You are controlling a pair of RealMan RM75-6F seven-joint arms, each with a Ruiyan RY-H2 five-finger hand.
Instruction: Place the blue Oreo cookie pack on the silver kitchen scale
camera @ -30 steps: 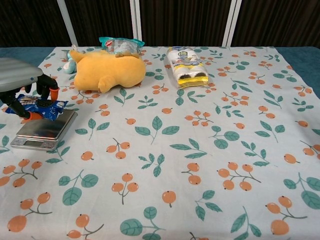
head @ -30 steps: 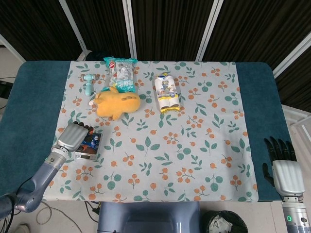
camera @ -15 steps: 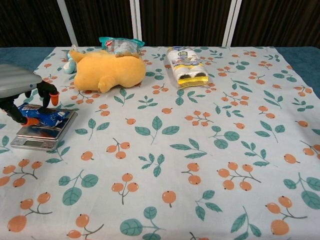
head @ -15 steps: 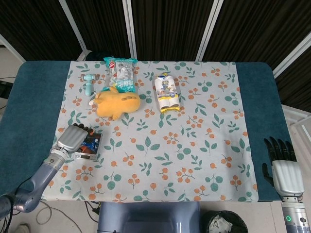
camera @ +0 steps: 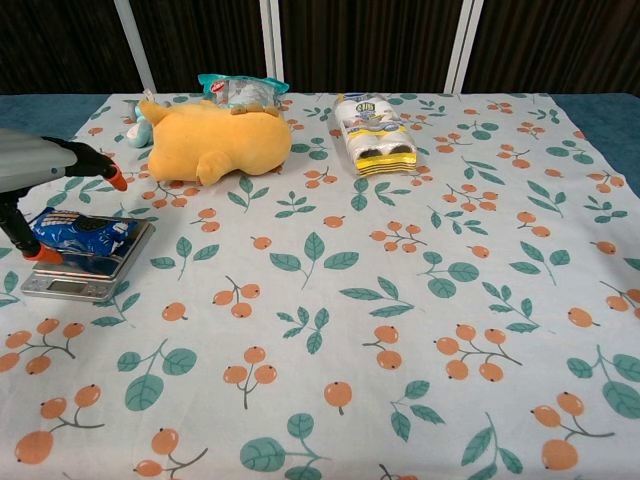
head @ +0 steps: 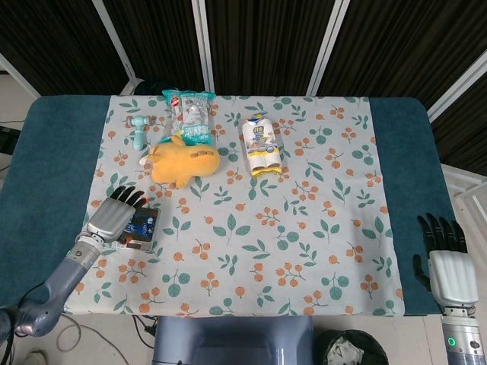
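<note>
- My left hand [camera: 40, 160] hovers with its fingers [head: 125, 197] spread, gripping nothing.
- Under those fingers, the blue Oreo cookie pack [camera: 82, 232] lies on the silver kitchen scale [camera: 85, 270].
- My right hand [head: 449, 266] hovers at the desk [head: 403, 152] edge, fingers extended, empty.

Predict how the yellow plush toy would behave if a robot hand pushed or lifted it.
The yellow plush toy looks soft and rounded, so it would probably squash and sag rather than stay stiff. It likely weighs little for its bulk. Lying low on the tablecloth, it seems unlikely to tip.
</note>
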